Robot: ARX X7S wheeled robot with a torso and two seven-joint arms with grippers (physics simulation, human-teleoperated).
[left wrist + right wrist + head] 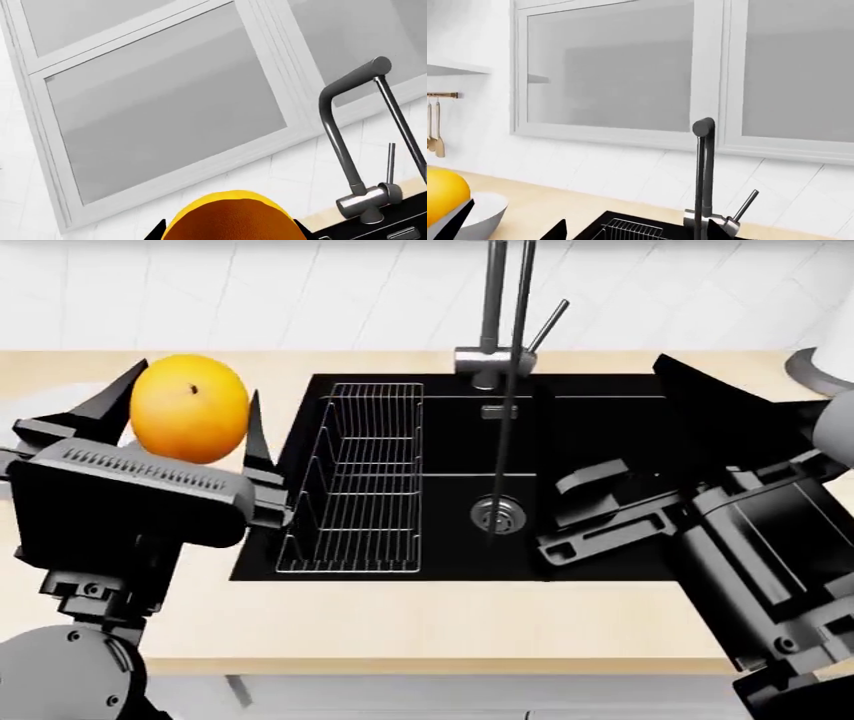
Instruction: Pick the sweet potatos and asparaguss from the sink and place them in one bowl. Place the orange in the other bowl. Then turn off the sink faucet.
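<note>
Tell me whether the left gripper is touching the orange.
Touching. In the head view the left gripper has dark fingers pressed against both sides of the orange.

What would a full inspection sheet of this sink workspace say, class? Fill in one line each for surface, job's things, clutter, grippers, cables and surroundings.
Surface: light wooden counter around a black sink; wire rack at the basin's left side, steel drain mid-basin.
Job's things: orange held above the counter left of the sink; white bowl partly seen beneath it; faucet behind the basin, thin spout reaching over the basin. No sweet potatoes or asparagus in view.
Clutter: nothing seen.
Grippers: left gripper shut on the orange; right gripper over the basin, holding nothing, jaws spread.
Cables: nothing seen.
Surroundings: white tiled wall, frosted window, hanging utensils.
</note>
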